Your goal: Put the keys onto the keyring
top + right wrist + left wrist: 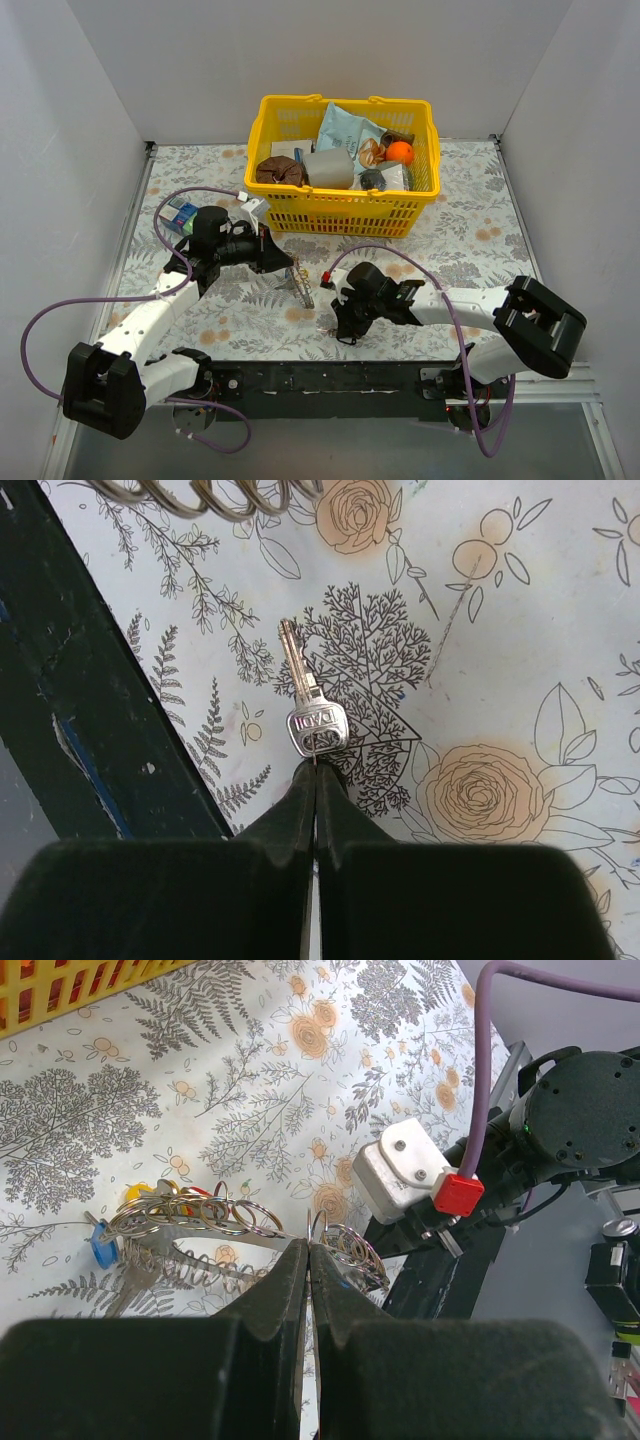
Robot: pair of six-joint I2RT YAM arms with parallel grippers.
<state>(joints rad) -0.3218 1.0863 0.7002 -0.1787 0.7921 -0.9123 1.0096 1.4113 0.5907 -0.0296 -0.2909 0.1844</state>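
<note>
The keyring is a flat silvery ring with several small split rings along its rim. A blue key head, a yellow one and a red one sit at its far end. My left gripper is shut on the keyring's near edge and holds it above the table; from the top view the gripper is left of centre with the keyring hanging from it. My right gripper is shut on a thin ring through the head of a silver key, close to the keyring; from above it is near the front edge.
A yellow basket full of items stands at the back centre. A small blue-green box lies at the back left. The black base rail runs along the near edge, just beside my right gripper.
</note>
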